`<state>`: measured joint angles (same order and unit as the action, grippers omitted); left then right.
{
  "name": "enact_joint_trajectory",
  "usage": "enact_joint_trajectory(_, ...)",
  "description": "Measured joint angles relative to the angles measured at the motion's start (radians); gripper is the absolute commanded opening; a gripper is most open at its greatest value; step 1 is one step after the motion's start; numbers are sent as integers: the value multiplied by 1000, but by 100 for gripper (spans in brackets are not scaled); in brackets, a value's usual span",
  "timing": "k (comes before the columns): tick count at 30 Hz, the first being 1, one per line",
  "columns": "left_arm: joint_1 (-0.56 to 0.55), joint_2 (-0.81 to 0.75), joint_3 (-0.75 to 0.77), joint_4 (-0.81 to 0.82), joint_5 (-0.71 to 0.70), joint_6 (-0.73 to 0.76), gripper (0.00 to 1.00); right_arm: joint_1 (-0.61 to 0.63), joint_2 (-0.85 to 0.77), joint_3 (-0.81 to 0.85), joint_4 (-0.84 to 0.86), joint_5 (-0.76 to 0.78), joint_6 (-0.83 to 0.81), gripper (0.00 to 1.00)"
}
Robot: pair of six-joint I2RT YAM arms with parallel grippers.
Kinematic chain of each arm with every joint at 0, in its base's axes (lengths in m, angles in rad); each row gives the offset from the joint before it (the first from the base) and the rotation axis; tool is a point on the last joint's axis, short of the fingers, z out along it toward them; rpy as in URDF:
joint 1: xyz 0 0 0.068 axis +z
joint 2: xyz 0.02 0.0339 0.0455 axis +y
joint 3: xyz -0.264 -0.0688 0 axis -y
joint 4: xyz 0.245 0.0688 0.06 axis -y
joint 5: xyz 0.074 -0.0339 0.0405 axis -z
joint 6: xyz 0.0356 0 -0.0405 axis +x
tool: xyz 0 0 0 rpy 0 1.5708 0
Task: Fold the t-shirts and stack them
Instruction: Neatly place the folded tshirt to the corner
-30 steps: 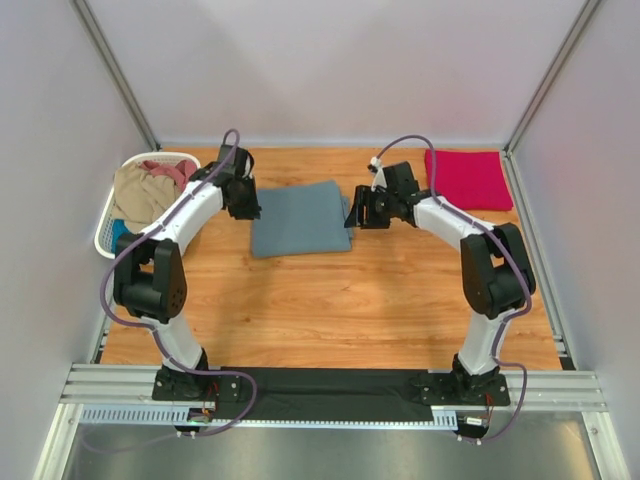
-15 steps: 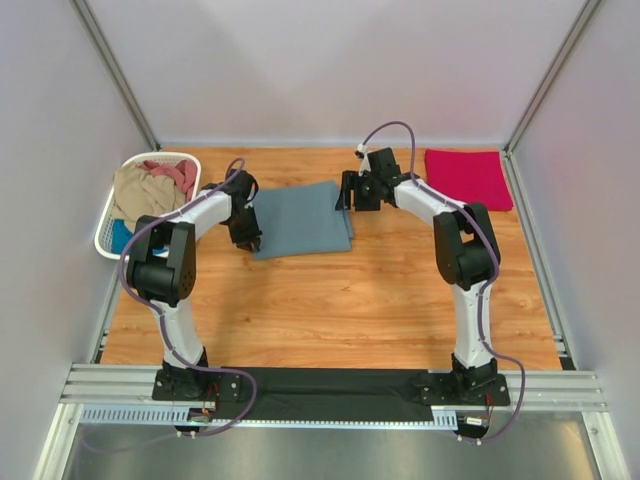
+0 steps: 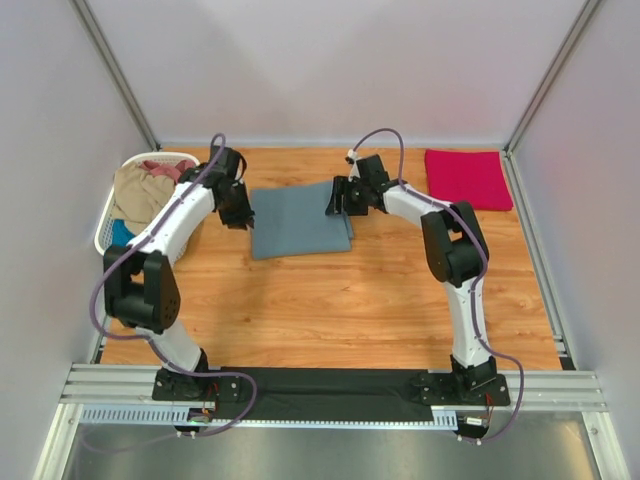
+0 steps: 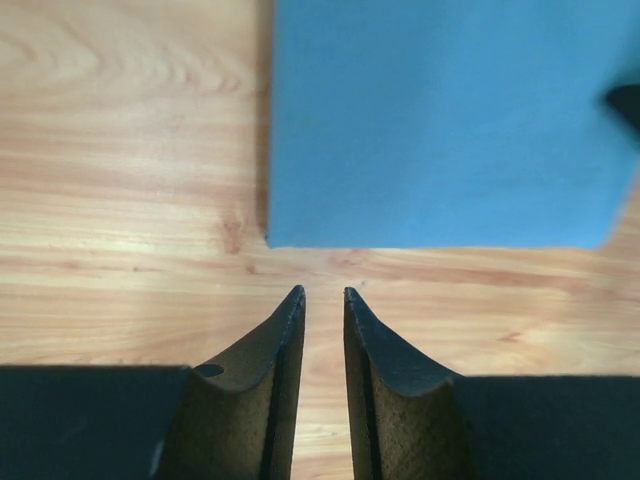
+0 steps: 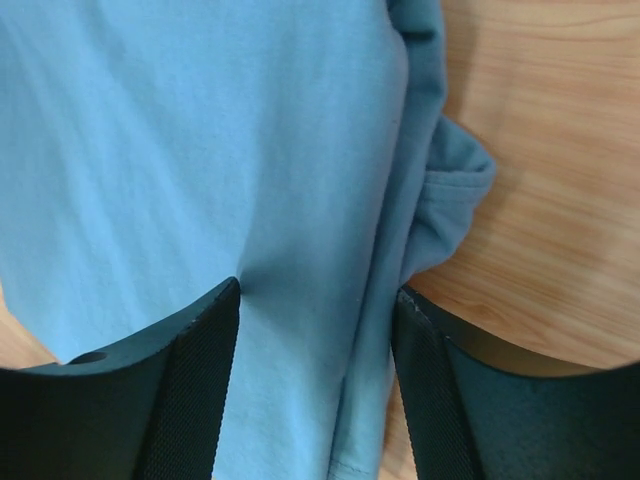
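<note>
The slate grey-blue t-shirt [image 3: 300,220] lies folded into a rectangle at the table's middle back. My right gripper [image 3: 338,198] is at its upper right edge. In the right wrist view it [image 5: 315,295] stands open and wide. One finger [image 5: 195,360] presses on the cloth [image 5: 200,150], the other is beside the folded edge over the wood. My left gripper [image 3: 238,212] hovers just off the shirt's left edge. Its fingers [image 4: 323,292] are a narrow gap apart with nothing between them, and the shirt's corner [image 4: 440,120] is ahead. The crimson-pink t-shirt [image 3: 468,178] lies folded at the back right.
A white slatted basket [image 3: 103,232] at the left edge holds a crumpled tan shirt [image 3: 140,190], a dusty-pink one [image 3: 172,170] and a bit of bright blue [image 3: 120,233]. Grey walls enclose the wooden table [image 3: 330,300] on three sides.
The right gripper has moved left from beside the shirt onto its upper right edge. The left gripper dipped toward the shirt's lower left corner, then drew back up along the left edge.
</note>
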<state>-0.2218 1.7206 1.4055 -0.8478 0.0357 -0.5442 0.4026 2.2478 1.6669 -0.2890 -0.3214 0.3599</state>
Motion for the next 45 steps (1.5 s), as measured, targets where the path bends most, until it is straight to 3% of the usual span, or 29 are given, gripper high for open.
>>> enact_joint_trajectory(5,0,-156,111,-29,10,43,30,3,0,-34,71,-23,31,50)
enact_joint_trajectory(10,2,-191,116,-46,31,86,31,-2,3,-52,97,-29,51,40)
enact_joint_trajectory(20,29,-160,88,-77,42,158,31,-4,2,-117,237,-105,120,47)
enact_joint_trajectory(24,35,-160,41,-58,37,169,32,-5,2,-134,264,-108,140,27)
enact_joint_trajectory(27,35,-160,8,-57,37,177,33,-4,6,-140,261,-113,146,0)
enact_joint_trajectory(36,35,-186,-11,-38,5,192,33,-39,3,-134,210,-164,60,0)
enact_joint_trajectory(45,35,-204,-13,-39,3,191,33,-210,-45,-81,-33,-129,-156,0)
